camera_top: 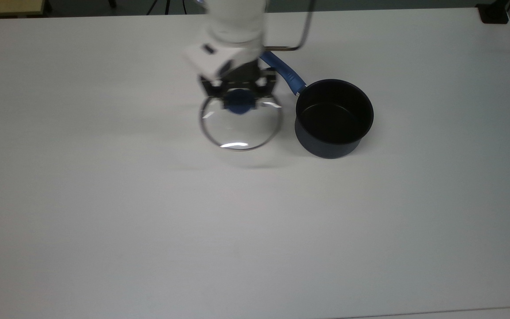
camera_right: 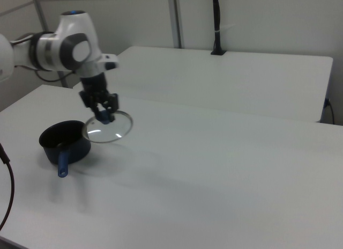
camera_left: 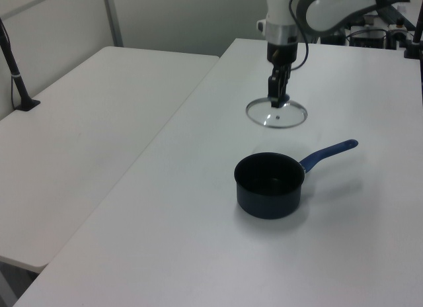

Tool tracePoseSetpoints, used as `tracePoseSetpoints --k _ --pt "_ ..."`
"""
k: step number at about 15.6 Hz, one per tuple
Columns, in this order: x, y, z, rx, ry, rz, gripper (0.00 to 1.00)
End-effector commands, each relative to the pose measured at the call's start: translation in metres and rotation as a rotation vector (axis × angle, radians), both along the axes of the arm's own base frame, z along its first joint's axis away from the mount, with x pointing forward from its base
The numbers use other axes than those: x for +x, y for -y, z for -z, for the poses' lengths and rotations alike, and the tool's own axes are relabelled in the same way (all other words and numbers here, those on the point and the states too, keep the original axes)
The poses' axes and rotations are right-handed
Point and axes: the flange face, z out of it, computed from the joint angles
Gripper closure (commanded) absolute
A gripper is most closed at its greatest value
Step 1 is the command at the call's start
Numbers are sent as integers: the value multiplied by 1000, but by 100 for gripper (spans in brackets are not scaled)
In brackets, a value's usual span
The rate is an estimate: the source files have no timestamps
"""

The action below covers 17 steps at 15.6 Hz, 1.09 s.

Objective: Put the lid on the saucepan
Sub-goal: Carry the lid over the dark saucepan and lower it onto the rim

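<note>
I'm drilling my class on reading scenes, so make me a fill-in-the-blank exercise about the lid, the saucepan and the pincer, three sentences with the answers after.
1. The pincer grips the lid by its blue ____.
2. The lid hangs in the air, not yet over the ____.
3. The saucepan stands upright on the white table, and its inside is ____.

Missing words: knob; saucepan; empty

We see the lid (camera_top: pixel 240 126) as clear glass with a thin silver-grey metal rim and a blue knob (camera_top: pixel 238 103), clamped by the black gripper (camera_top: pixel 239 98) below a white arm (camera_left: pixel 281 16). The saucepan (camera_top: pixel 334 117) is dark navy outside and black inside, with a blue handle (camera_top: pixel 283 74) at its 10 o'clock in the top view. The table (camera_top: pixel 255 230) is plain white, without pattern.
</note>
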Motion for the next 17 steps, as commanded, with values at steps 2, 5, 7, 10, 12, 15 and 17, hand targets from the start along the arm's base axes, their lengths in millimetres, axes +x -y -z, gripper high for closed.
tracePoseSetpoints --k 2,5,7,10,12,15,17 --pt "-21 -80 -6 3 4 6 54" --pt "-32 -117 -14 8 18 -13 54" --pt "-42 -144 -9 5 16 -30 54" --pt "-47 -163 -2 5 22 -54 53" --pt "-49 -177 2 17 42 -45 53" --pt "-44 -182 17 12 47 -47 53" --pt "-40 -187 27 22 62 -50 53"
